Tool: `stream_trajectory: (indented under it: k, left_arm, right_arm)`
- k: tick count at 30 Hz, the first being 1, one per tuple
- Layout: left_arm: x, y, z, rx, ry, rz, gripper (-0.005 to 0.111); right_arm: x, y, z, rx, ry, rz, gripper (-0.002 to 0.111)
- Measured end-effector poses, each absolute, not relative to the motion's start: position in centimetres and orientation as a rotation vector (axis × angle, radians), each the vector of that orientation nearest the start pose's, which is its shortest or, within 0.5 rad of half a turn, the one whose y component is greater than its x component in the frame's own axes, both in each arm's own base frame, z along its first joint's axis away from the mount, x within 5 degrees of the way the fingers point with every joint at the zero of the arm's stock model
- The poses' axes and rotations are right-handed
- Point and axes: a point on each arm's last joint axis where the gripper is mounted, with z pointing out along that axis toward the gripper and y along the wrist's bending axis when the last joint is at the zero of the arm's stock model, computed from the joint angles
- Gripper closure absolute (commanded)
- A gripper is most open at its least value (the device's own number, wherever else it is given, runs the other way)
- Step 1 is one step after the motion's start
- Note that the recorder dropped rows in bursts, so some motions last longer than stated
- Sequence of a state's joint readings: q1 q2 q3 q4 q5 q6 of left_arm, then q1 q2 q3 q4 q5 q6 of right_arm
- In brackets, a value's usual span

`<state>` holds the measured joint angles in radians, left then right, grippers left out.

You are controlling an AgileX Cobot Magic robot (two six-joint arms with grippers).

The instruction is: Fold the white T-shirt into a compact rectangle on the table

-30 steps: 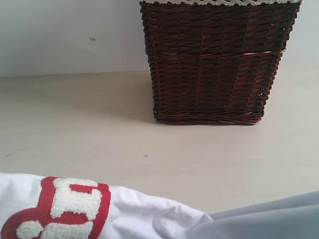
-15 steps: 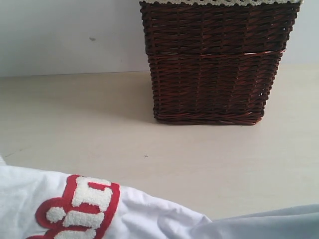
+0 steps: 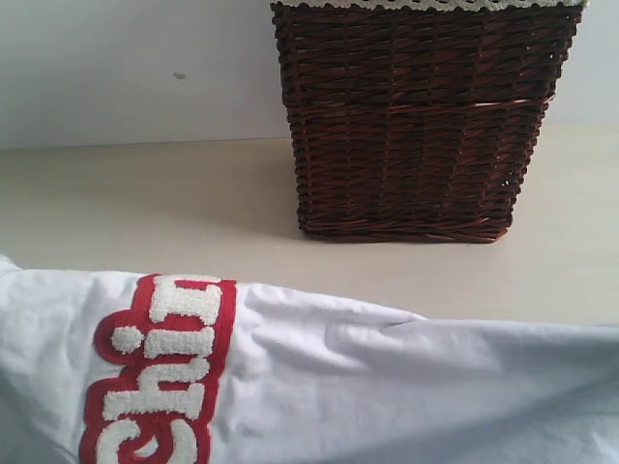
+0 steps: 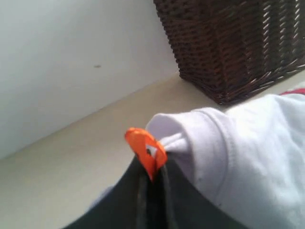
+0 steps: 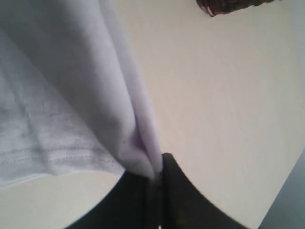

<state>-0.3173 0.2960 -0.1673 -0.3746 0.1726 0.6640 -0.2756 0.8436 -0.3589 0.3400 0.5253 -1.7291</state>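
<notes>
The shirt (image 3: pixel 368 387) hangs as a wide band between the two arms, on the camera's side of the basket (image 3: pixel 416 126). Its long axis runs roughly parallel to the basket's front face. The left pincer (image 4: pixel 151 167) is clamped on the collar, right at the orange tag (image 4: pixel 143 145). The right pincer (image 5: pixel 155 176) is clamped on a pinched fold of plain cloth near a stitched hem. So each arm already has its end, and neither needs to reach.

The red patch (image 3: pixel 160 377) sits at the collar end, left of the basket in the exterior view, with its letters turned sideways.

A strip of bare table (image 3: pixel 145 213) lies between the shirt and the basket. That is likely where the cloth should be laid flat. The basket is the only obstacle: a throw too far forward would drape cloth against its front. Whether the lower edge of the shirt touches the table cannot be told.
</notes>
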Motion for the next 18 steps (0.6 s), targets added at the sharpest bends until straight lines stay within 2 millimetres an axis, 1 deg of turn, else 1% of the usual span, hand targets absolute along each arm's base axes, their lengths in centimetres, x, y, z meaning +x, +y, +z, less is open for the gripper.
stream_trajectory:
  k: [5, 10, 14, 18]
  left_arm:
    - [8.5, -3.3, 23.2, 0.565, 1.718, -0.068, 0.107]
    - [9.9, -3.3, 23.2, 0.531, 1.728, -0.037, 0.107]
    - [11.1, -3.5, 22.4, 0.533, 1.786, -0.019, 0.107]
    - [12.2, -3.8, 21.3, 0.553, 1.873, -0.007, 0.107]
  right_arm:
    - [15.4, -3.1, 19.9, -1.439, 2.119, -0.541, 0.108]
    - [16.7, -3.8, 19.0, -1.499, 2.087, -0.622, 0.108]
    - [17.5, -4.2, 18.4, -1.519, 2.084, -0.655, 0.108]
    - [18.2, -4.5, 17.6, -1.461, 2.126, -0.645, 0.108]
